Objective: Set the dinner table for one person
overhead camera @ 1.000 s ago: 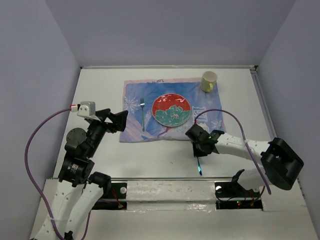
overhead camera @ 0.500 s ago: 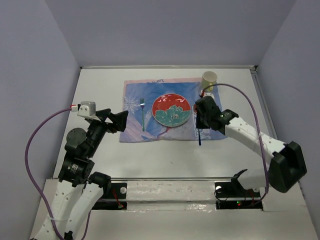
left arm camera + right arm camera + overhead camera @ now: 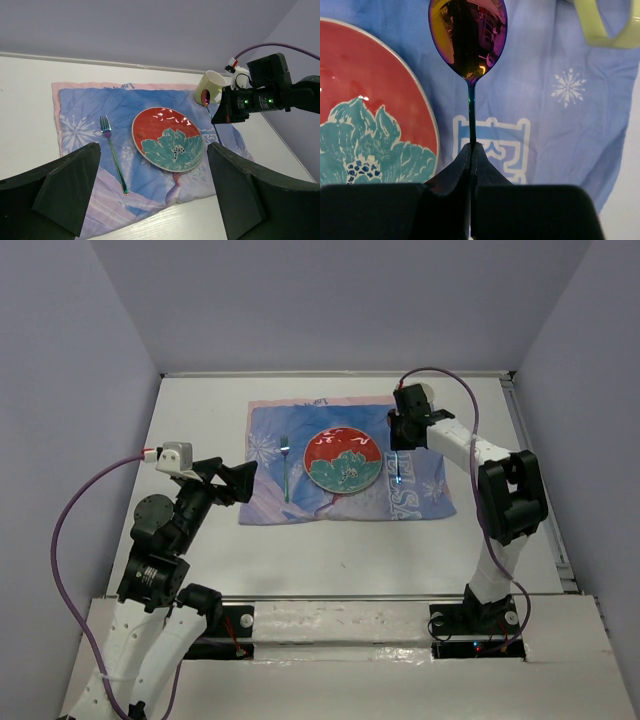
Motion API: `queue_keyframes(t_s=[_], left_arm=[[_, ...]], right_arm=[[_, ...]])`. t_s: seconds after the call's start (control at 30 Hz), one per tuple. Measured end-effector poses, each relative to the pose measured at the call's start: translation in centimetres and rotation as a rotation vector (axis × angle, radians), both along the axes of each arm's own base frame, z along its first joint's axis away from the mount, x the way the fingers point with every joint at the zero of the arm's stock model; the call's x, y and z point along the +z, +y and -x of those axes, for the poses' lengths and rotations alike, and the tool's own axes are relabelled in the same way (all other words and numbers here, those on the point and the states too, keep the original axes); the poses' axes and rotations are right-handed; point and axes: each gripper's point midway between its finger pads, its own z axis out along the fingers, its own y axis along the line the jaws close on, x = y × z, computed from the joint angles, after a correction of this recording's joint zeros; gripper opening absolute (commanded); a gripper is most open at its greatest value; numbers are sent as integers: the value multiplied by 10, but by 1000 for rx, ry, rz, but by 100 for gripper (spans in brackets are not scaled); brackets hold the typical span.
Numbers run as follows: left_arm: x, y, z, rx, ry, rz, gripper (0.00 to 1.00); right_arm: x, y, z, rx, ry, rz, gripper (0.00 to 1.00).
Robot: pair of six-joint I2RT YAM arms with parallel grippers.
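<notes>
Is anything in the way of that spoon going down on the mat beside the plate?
Nothing visible. The right hand holds the spoon over bare mat, with the plate to its left and the mug farther back.

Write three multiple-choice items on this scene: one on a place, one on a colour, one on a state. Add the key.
1. Where does the fork lie?
A. on the mat, left of the plate
B. on the plate
C. in a bowl

2. What colour is the plate's ground around its teal flower?
A. yellow
B. black
C. red

3. How is the right gripper?
A. open above the fork
B. shut on the spoon
C. shut on nothing

Key: 1 A, the fork rests on the blue cloth beside the plate. 2 C, the plate shows red around the flower. 3 B, the gripper pinches the thin handle below the spoon's bowl.
</notes>
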Motion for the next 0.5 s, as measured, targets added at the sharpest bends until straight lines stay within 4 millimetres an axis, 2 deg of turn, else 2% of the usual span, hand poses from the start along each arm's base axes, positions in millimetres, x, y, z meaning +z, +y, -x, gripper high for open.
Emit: queue_keyframes(t_s=[0.23, 0.5], left_arm=[[-3, -1, -2, -1, 11, -4, 99], [-4, -1, -3, -2, 17, -6, 99]], right_arm=[[-23, 0, -3, 8, 57, -21, 0], [-27, 1, -3, 0, 73, -49, 0]])
